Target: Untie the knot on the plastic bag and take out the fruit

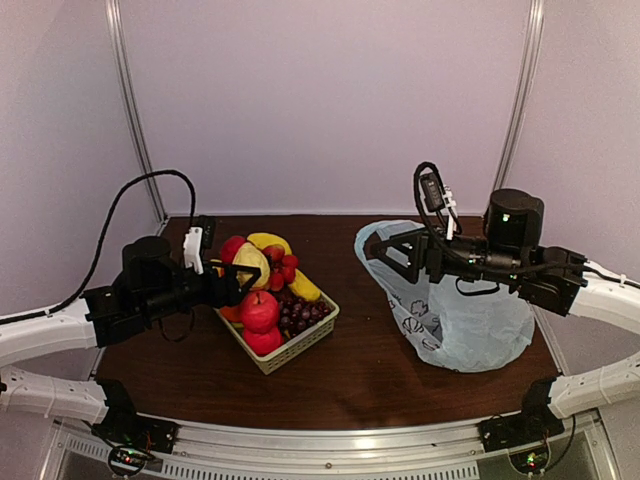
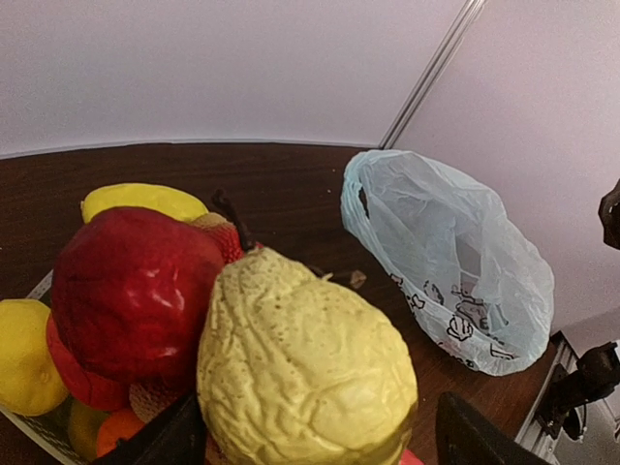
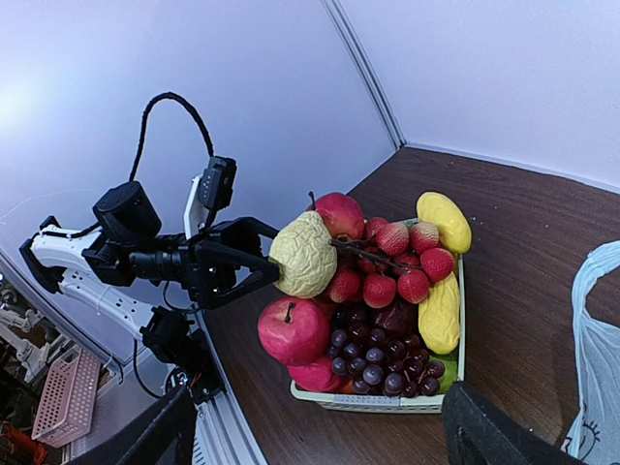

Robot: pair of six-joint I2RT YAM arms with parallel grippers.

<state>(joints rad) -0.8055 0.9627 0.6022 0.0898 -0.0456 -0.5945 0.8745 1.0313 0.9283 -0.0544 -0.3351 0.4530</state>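
Broadly, one dark wooden table (image 1: 360,380) fills the lower half of the top view. Two arms reach in from its bottom corners.

One pale blue plastic bag (image 1: 470,325) slumps at centre right. Its mouth gapes toward upper left and dark print (image 2: 465,325) runs low on its side. The film is cloudy, so I cannot tell what lies inside. The right wrist view cuts the bag off at its right edge.

One pale basket (image 1: 285,358) sits left of centre, well apart from the bag and heaped with fruit. On top is one lumpy yellow fruit (image 2: 300,368). Around it I count three red apple-like pieces (image 3: 294,329), three smooth yellow pieces (image 3: 444,221), one bunch of about nine lychees (image 3: 392,237) and one bunch of dark grapes (image 3: 373,363). Lower pieces are hidden under the heap.

The left gripper (image 3: 269,254) has its jaws spread at the lumpy fruit's end. A gap shows on one side, so it is not clamped. The right gripper (image 1: 390,256) hovers at the bag's mouth with jaws wide apart and nothing between them.
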